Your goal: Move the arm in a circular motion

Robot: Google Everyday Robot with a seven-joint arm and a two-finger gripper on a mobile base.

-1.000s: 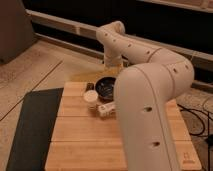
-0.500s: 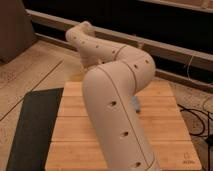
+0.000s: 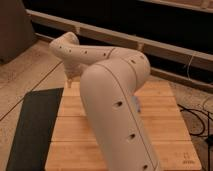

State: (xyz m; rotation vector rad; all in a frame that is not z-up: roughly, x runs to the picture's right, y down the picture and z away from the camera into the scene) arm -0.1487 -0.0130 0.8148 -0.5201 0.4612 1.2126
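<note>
The arm (image 3: 117,107) is a thick cream-beige tube with rows of small dark holes, and it fills the middle of the camera view. It rises from the bottom right to a rounded elbow (image 3: 132,67). From there it reaches left to a bent wrist (image 3: 65,45) over the far left corner of the wooden table (image 3: 167,117). The gripper (image 3: 70,80) hangs down from that wrist, well above the table's far left edge, and only a small part of it shows.
A dark mat (image 3: 35,125) lies on the floor along the table's left side. Black cables (image 3: 197,117) run on the floor at the right. A low ledge and dark wall (image 3: 165,45) span the back. Speckled floor lies at the far left.
The arm has swung leftward and nearer to the camera. The dark bowl and white cup seen on the table one second ago are now hidden behind it.
</note>
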